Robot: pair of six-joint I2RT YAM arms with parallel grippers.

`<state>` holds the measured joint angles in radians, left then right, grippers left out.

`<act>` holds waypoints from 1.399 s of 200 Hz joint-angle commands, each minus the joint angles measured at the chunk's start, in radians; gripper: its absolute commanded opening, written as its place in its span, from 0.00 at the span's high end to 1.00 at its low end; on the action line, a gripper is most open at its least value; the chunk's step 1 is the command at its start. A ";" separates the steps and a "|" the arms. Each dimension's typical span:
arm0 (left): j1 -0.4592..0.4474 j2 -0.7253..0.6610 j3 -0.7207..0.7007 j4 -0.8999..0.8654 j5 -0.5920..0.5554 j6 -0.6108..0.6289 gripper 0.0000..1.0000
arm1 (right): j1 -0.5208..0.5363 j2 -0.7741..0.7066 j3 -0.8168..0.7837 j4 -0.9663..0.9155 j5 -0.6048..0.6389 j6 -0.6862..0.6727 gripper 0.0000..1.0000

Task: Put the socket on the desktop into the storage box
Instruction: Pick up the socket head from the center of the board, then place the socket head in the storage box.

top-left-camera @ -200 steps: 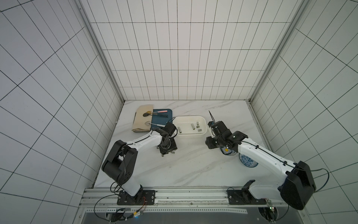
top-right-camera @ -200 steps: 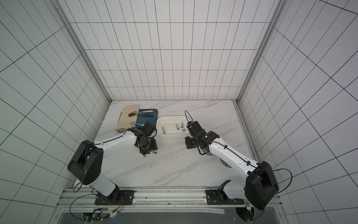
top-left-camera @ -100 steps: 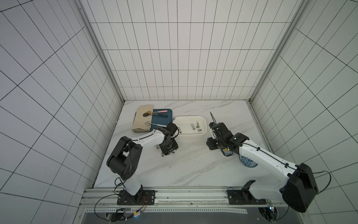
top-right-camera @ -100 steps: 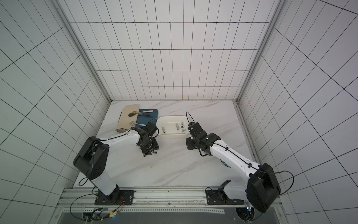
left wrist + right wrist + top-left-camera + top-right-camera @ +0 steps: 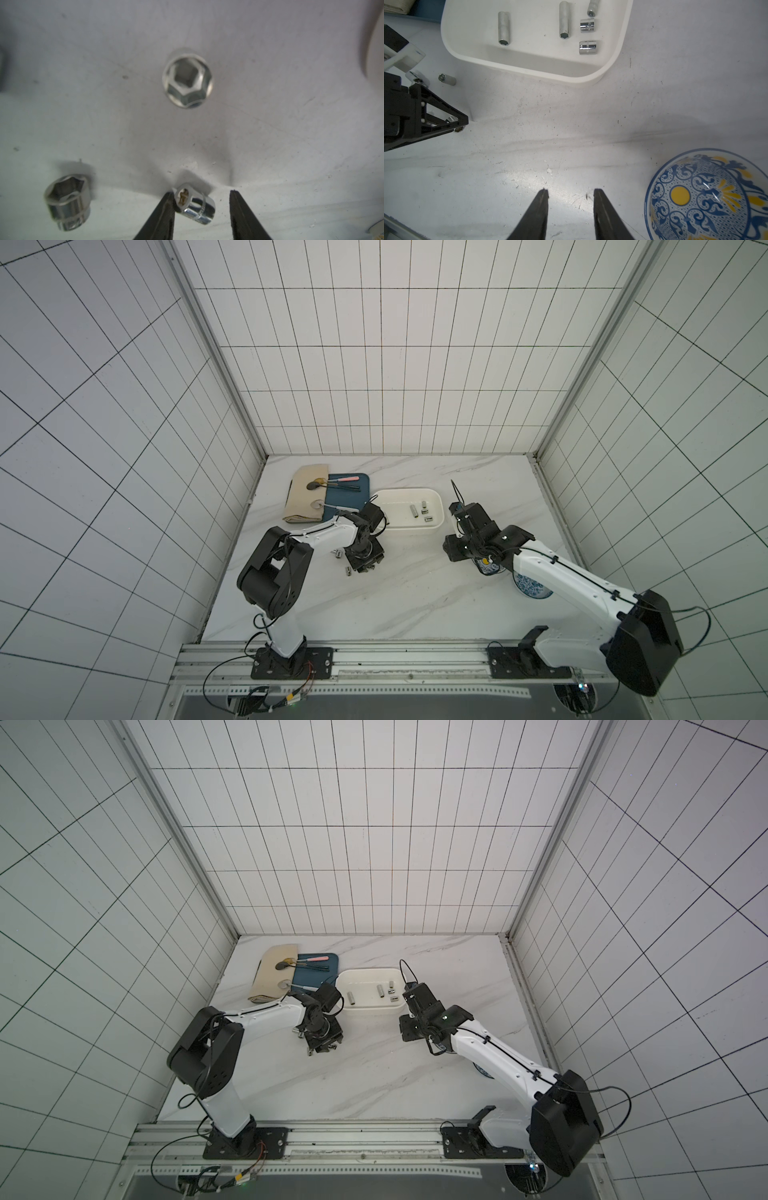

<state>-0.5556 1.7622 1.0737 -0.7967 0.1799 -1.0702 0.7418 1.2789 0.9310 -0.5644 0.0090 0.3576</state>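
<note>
short chrome socket (image 5: 194,205) on side on desktop (image 5: 270,124), inside spread left claw (image 5: 201,192); right claw (image 5: 571,190) spread.

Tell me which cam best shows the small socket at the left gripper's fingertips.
Left wrist: the small socket lies on its side inside the left gripper, touching one finger, clear of the other. Right wrist shows at most a glint by that gripper; both top views: too small to tell.
</note>
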 commanded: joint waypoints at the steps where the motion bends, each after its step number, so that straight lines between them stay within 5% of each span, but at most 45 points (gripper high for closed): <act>1: -0.001 0.013 0.022 0.010 -0.012 -0.011 0.56 | 0.009 -0.018 -0.027 0.010 0.013 0.017 0.60; 171: 0.029 0.031 -0.011 0.028 0.006 0.016 0.86 | 0.007 -0.026 -0.031 0.022 0.014 0.029 0.60; 280: 0.037 -0.034 0.137 -0.065 -0.055 0.100 0.87 | 0.008 -0.011 0.014 0.024 -0.047 0.005 0.60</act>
<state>-0.5266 1.7561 1.1419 -0.8383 0.1547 -1.0107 0.7418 1.2713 0.9226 -0.5430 -0.0147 0.3744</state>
